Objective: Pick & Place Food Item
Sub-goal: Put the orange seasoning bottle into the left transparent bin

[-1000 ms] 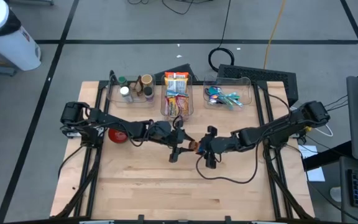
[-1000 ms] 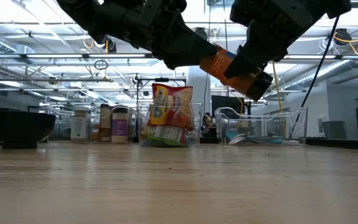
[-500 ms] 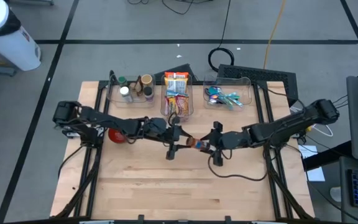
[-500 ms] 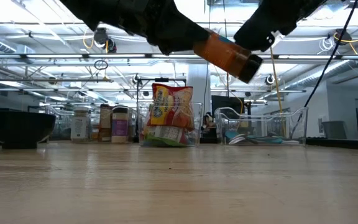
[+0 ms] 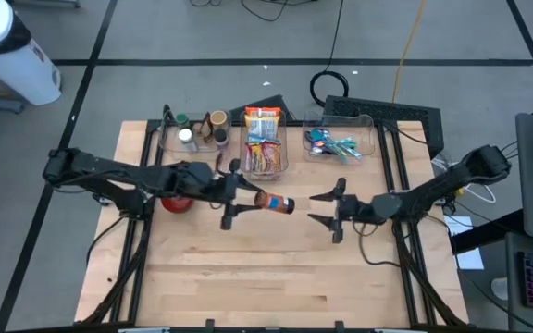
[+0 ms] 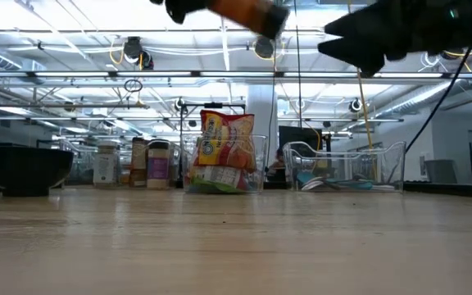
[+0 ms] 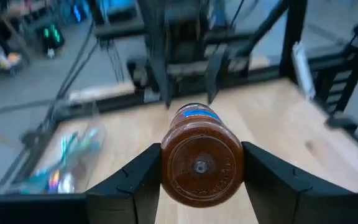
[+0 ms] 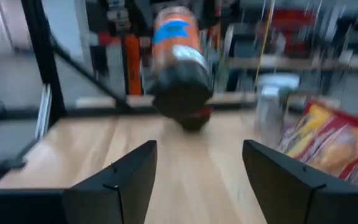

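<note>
Your left pincer (image 5: 248, 200) is pinching the jar (image 5: 274, 202), a fat brown-bodied one with an orange-and-blue label, held on its side in the air above the middle of the worktop (image 5: 248, 277), just near of the middle bin (image 5: 264, 157). In the left wrist view its two fingers (image 7: 138, 183) press on either side of the jar's round end. A second ago both pincers met at this jar and the right one had hold of it; now the right pincer (image 5: 327, 212) has let go, drawn back to the right and stands spread and empty, well apart from the jar. The left arm has pulled back to the left, too. So the hand-over is not yet done: the jar now rides with your left arm alone, and what remains, as I judge it, is for your right pincer to take hold of it again and the left to let go.

The red bowl (image 5: 175, 202) sits on the left of the worktop beside the left arm, and could be where the jar goes, though nothing confirms it.

As for writing, you will get little. The jar's label shows a blue patch on orange in the right wrist view, with no legible words. The snack bag (image 6: 225, 139) standing in the middle bin carries print on yellow and red, which I cannot read.
</note>
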You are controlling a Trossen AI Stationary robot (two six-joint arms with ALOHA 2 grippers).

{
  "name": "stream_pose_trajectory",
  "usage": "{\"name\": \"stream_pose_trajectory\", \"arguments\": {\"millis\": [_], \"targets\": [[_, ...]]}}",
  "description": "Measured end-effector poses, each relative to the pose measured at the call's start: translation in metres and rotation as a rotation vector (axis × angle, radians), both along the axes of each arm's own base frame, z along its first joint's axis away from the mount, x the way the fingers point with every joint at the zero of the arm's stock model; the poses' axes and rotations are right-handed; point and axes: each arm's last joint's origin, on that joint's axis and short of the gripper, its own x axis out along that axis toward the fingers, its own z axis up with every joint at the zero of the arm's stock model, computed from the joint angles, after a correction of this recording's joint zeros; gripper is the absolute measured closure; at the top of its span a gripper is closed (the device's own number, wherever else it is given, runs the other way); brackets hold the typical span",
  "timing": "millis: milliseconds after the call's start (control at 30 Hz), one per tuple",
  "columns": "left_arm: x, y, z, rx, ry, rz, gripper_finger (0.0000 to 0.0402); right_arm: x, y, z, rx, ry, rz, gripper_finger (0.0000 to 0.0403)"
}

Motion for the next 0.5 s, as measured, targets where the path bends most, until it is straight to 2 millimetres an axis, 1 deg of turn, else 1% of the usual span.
{"name": "stream_pose_trajectory", "arguments": {"millis": [100, 200, 267, 333, 500], "targets": [[-0.003, -0.005, 0.009, -0.010, -0.117, -0.045, 0.0205, -0.011, -0.004, -0.020, -0.028, -0.127, -0.010, 0.0176], [-0.001, -0.008, 0.007, -0.009, -0.239, -0.074, 0.0205, -0.012, -0.004, -0.022, -0.072, -0.239, -0.023, 0.0176], [0.006, -0.006, 0.001, -0.014, -0.319, -0.069, 0.0205, -0.006, -0.002, -0.022, -0.117, -0.274, -0.007, 0.0175], [0.010, -0.003, -0.009, -0.021, -0.331, -0.060, 0.0205, 0.003, 0.002, -0.021, -0.167, -0.292, 0.013, 0.0175], [0.022, 0.002, -0.023, -0.084, -0.414, -0.086, 0.0205, 0.023, 0.008, -0.016, -0.245, -0.308, -0.012, 0.0176]]}}
